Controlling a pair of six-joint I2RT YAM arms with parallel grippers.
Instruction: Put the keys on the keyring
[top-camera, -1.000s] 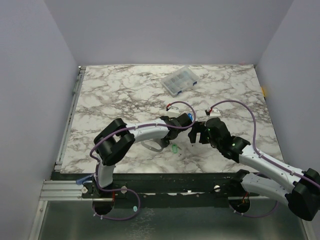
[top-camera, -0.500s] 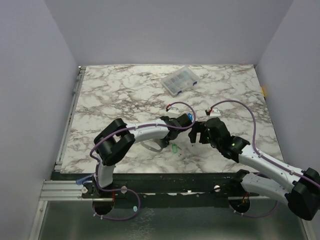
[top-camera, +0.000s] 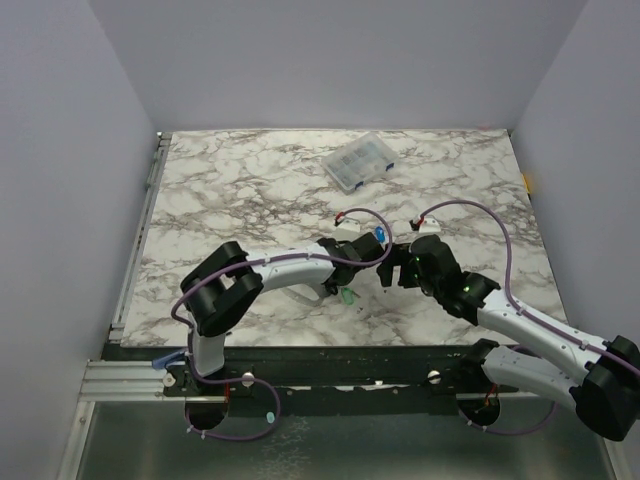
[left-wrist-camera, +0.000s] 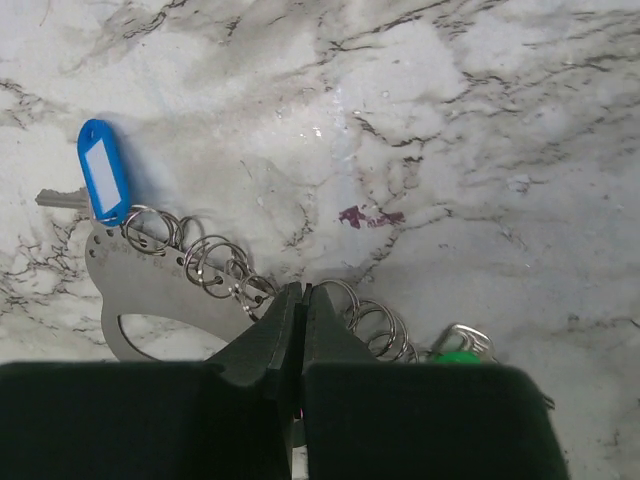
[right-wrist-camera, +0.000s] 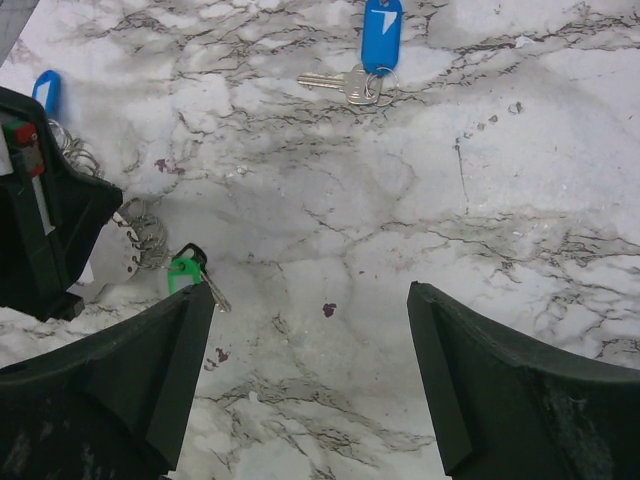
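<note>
jaws of the left gripper (left-wrist-camera: 300, 296) are pressed fully together, their tips down in the row of small rings (left-wrist-camera: 215, 262) along the keyring (left-wrist-camera: 130, 282). whether they nip a ring or the plate i cannot tell. the right gripper (right-wrist-camera: 310, 300) stands wide open just beside it, holding nothing, with bare marble between its fingers.

the keyring, a flat silvery piece with a cut-out loop, lies on the desk (top-camera: 230, 190) close to the near edge, about midway along it. a blue key (left-wrist-camera: 103, 170) sits at one end of the ring row, touching the first ring. a green key (right-wrist-camera: 183, 272) lies at the other end, partly hidden by the left gripper in its own wrist view. a second blue key (right-wrist-camera: 380, 35) lies apart, farther from the near edge. a clear compartment box (top-camera: 358, 160) rests near the far edge.
</note>
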